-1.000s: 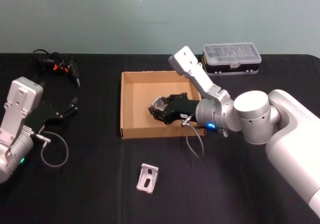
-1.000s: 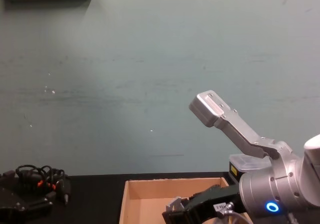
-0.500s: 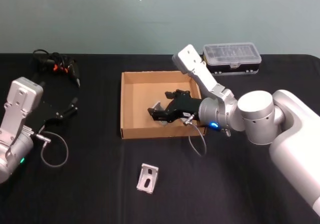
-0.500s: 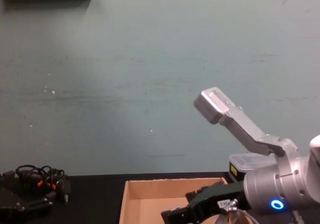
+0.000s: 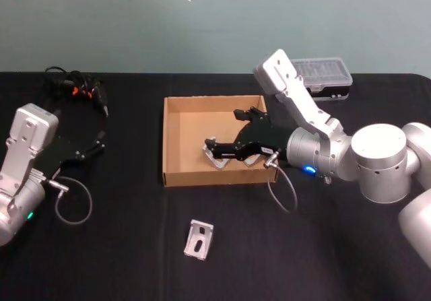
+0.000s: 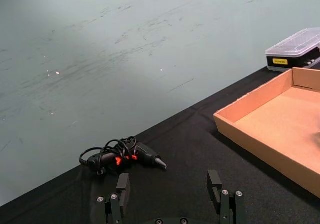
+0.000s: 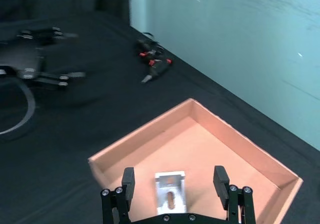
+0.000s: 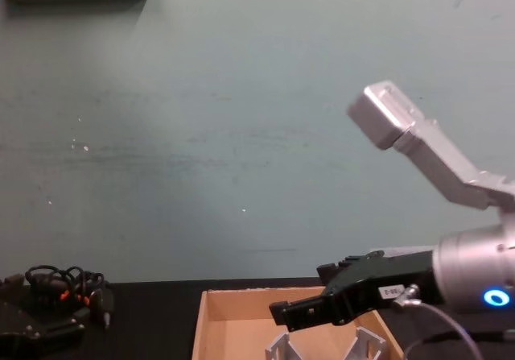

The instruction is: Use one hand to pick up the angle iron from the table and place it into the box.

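the angle iron point(image 7: 170, 196) lies on the floor of the box point(image 5: 163, 139), towards its front wall, directly under the right tool point(image 5: 224, 129). in the right wrist view it sits between the two black fingers point(image 7: 128, 180), with a clear gap on either side and neither finger touching it. the right tool is spread wide and has hold of nothing. it hangs above the middle of the box, reaching in from the right side, and its arm's silver link rises behind it. in the head view more silver metal shows just below the tool, partly hidden by the fingers; how many pieces lie there cannot be told.

a second angle iron point(image 5: 200, 239) lies on the black surface point(image 5: 121, 260) in front of the box, well apart from both tools, with nothing on or against it.

the left tool point(image 5: 96, 145) is parked at the left of the surface, its fingers apart and empty. behind it, near the back edge, lies a tangle of black cable with an orange-marked handpiece point(image 5: 77, 89). a clear-lidded plastic case point(image 5: 320, 72) stands at the back right, partly behind the right arm's link.
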Controlling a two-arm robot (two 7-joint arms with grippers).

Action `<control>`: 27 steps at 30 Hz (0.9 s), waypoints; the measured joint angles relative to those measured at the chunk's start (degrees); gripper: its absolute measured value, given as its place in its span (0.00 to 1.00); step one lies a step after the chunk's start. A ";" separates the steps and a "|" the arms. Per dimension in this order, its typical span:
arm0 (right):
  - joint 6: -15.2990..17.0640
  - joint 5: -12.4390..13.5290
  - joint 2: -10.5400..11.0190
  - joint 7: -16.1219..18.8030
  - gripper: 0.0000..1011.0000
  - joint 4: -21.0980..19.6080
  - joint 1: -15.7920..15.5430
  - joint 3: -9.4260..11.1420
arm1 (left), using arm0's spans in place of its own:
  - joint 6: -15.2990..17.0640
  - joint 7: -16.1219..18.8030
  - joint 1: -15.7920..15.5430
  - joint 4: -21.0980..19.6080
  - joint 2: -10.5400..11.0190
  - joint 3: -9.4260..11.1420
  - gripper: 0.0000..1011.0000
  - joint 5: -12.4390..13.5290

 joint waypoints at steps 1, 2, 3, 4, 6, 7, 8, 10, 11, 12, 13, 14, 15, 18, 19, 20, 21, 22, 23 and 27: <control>0.40 0.17 0.91 0.52 0.99 -1.95 -0.72 -0.03 | 0.00 0.00 0.00 0.00 0.00 0.00 1.00 0.00; 0.62 0.33 1.50 0.86 0.99 -3.17 -1.18 -0.06 | 0.00 0.00 0.00 0.00 0.00 0.00 1.00 0.00; 0.97 0.53 2.38 1.34 0.99 -5.03 -1.91 -0.16 | 0.00 0.00 0.00 0.00 0.00 0.00 1.00 0.00; 0.97 0.53 2.38 1.34 0.99 -5.03 -1.91 -0.16 | 0.00 0.00 0.00 0.00 0.00 0.00 1.00 0.00; 1.60 0.99 3.85 2.09 0.99 -7.76 -3.06 -0.34 | 0.00 0.00 0.00 0.00 0.00 0.00 1.00 0.00; 1.79 1.18 4.30 2.38 0.99 -8.57 -3.41 -0.41 | 0.00 0.00 0.00 0.00 0.00 0.00 1.00 0.00; 2.13 1.67 5.14 3.00 0.99 -10.07 -4.14 -0.56 | 0.00 0.00 0.00 0.00 0.00 0.00 1.00 0.00; 2.45 2.11 5.97 3.58 0.99 -11.49 -4.77 -0.80 | 0.00 0.00 0.00 0.00 0.00 0.00 1.00 0.00; 2.58 2.27 6.42 3.83 0.99 -12.16 -5.06 -0.97 | 0.00 0.00 0.00 0.00 0.00 0.00 1.00 0.00; 2.85 2.55 7.26 4.27 0.99 -13.46 -5.68 -1.35 | 0.00 0.00 0.00 0.00 0.00 0.00 1.00 0.00; 2.95 2.70 7.69 4.47 0.99 -14.09 -6.01 -1.53 | 0.00 0.00 0.00 0.00 0.00 0.00 1.00 0.00; 3.04 2.90 8.05 4.67 0.99 -14.68 -6.30 -1.65 | 0.00 0.00 0.00 0.00 0.00 0.00 1.00 0.00; 3.20 3.33 8.73 5.10 0.99 -15.72 -6.93 -1.89 | 0.00 0.00 0.00 0.00 0.00 0.00 1.00 0.00; 3.50 4.67 9.80 5.93 0.99 -17.27 -8.13 -2.24 | 0.00 0.00 0.00 0.00 0.00 0.00 1.00 0.00; 3.59 4.96 10.00 6.10 0.99 -17.57 -8.34 -2.32 | 0.00 0.00 0.00 0.00 0.00 0.00 1.00 0.00; 3.74 5.50 10.27 6.30 0.99 -17.89 -8.67 -2.48 | 0.00 0.00 0.00 0.00 0.01 0.00 1.00 0.00; 3.85 5.81 10.41 6.44 0.99 -18.01 -8.83 -2.58 | 0.00 0.00 0.00 0.00 0.00 0.00 1.00 0.00; 3.93 6.06 10.54 6.55 0.99 -18.09 -8.96 -2.69 | 0.00 0.00 0.00 0.00 0.00 0.00 1.00 0.00; 4.02 6.31 10.63 6.63 0.99 -18.11 -9.05 -2.80 | 0.00 0.00 0.00 0.00 0.00 0.00 1.00 0.00; 4.18 7.66 10.70 6.83 0.99 -17.55 -9.50 -3.11 | 0.00 0.00 0.00 0.00 0.00 0.00 1.00 0.00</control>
